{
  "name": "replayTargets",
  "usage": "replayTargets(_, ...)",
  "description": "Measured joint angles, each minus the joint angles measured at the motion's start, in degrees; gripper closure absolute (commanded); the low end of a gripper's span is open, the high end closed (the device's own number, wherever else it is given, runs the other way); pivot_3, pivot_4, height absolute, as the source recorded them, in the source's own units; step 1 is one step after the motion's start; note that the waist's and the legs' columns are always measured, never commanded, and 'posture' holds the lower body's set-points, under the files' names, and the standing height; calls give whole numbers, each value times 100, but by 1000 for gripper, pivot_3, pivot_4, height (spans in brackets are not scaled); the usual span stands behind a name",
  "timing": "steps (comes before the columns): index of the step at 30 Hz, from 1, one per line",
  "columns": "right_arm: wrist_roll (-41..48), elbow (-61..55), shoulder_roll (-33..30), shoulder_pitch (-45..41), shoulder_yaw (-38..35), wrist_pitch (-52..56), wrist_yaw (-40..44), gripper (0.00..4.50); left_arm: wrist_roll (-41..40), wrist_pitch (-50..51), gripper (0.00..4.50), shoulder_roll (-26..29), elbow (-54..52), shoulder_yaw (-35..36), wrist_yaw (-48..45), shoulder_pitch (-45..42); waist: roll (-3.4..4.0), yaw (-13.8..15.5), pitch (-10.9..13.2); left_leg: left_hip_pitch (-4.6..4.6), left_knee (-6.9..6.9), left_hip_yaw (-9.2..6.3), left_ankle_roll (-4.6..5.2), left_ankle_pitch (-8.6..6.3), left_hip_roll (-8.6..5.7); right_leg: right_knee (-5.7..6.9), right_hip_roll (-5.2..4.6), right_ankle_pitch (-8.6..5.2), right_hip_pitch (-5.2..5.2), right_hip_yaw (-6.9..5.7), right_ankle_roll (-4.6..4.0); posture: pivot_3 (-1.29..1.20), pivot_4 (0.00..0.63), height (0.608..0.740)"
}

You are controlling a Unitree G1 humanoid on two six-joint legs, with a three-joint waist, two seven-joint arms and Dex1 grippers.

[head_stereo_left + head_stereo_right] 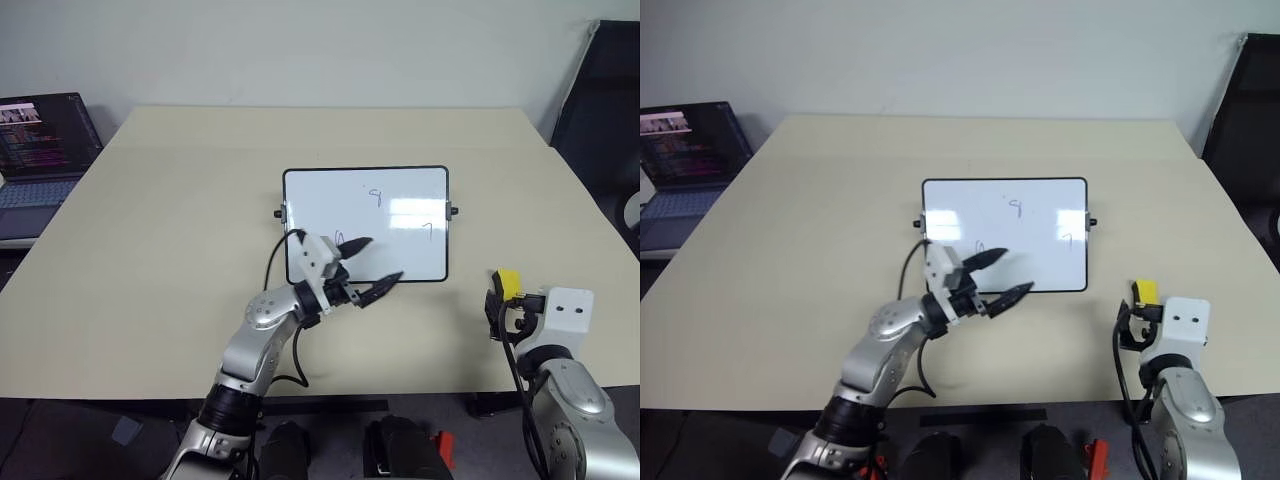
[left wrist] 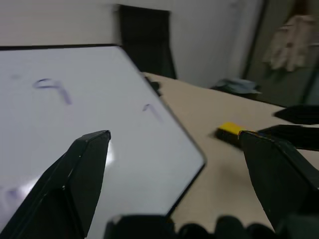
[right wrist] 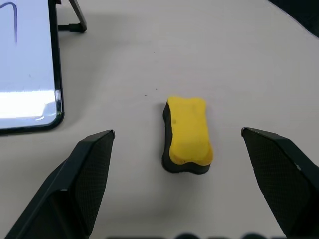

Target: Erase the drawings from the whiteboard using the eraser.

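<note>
The right gripper hangs spread wide, the eraser on the table just ahead between its fingers, likely lining up a grasp. The left gripper, also spread and empty, hovers over the near edge of the whiteboard, perhaps to steady it; drawings lie beyond.

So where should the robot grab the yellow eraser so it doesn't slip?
Probably across its two long sides, at the pinched-in middle. The eraser lies flat on the table, yellow top up, lengthwise between the open right gripper's fingers, so coming straight on from the robot's side fits best.
</note>
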Motion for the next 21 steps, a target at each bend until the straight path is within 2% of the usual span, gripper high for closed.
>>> replayTargets(7, 206, 401, -64, -938, -317, 666, -96, 31, -71, 266, 0, 210, 299, -356, -1027, -216, 1, -20, 0, 1, -1, -1, 1, 0, 2, 2, 3, 0, -1, 1, 0, 0, 150, 740)
replayTargets(13, 371, 919, -78, -1443, -411, 868, -127, 31, -26, 322, 0, 198, 356, -481, -1238, -285, 2, -12, 0, -1, -1, -1, 1, 0, 0, 3, 3, 1, -1, 4, 1, 0, 150, 740)
replayTargets(21, 384, 1346, -333, -1679, -418, 892, -118, 31, 70, 305, 0, 244, 414, -481, -1245, -309, 2, -14, 0, 0, -1, -1, 1, 0, 1, 4, 3, 1, -1, 5, 1, 0, 150, 740)
